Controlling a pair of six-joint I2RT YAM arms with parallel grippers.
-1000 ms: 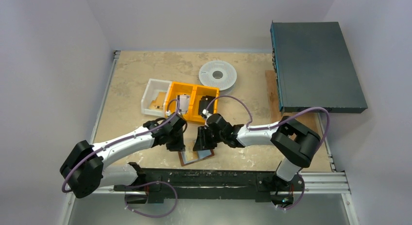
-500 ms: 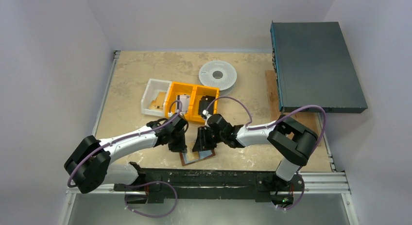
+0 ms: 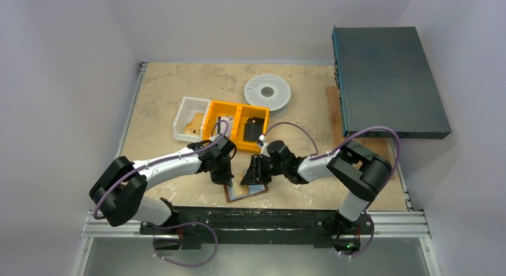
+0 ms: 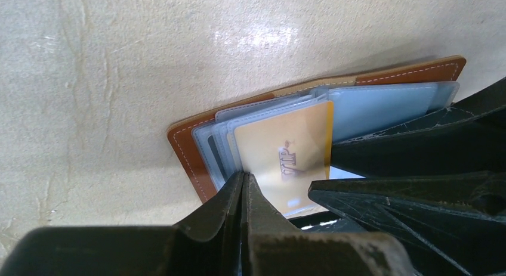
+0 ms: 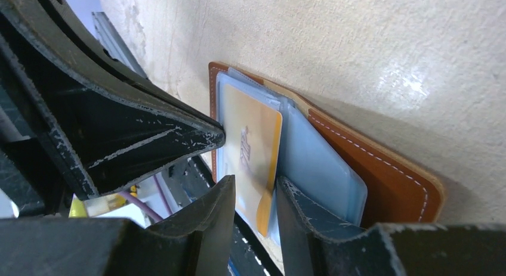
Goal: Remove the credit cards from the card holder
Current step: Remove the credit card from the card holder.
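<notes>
The holder (image 3: 246,191) lies open at lower centre. The right gripper (image 5: 255,183), barely parted, straddles the gold card (image 4: 286,157). The left gripper (image 4: 243,178), closed, seems to pin the sleeves (image 4: 382,103). Best clamp squarely, then slide outward flat.

Both grippers are crowding the holder (image 3: 244,191) at the near table (image 3: 161,97) edge. The left gripper (image 3: 225,180) is sitting over its left part with fingers together. The right gripper (image 3: 250,179) is filling the right side, fingers slightly apart astride a gold card (image 4: 286,157). Hardly any gap is showing between them. The orange bin (image 3: 238,105) and white bin (image 3: 181,122) are standing just behind, with a spool (image 3: 268,92) farther back. Bare table is lying open at far left and right of the holder, up to the dark box (image 3: 388,79) overhanging the right side.
</notes>
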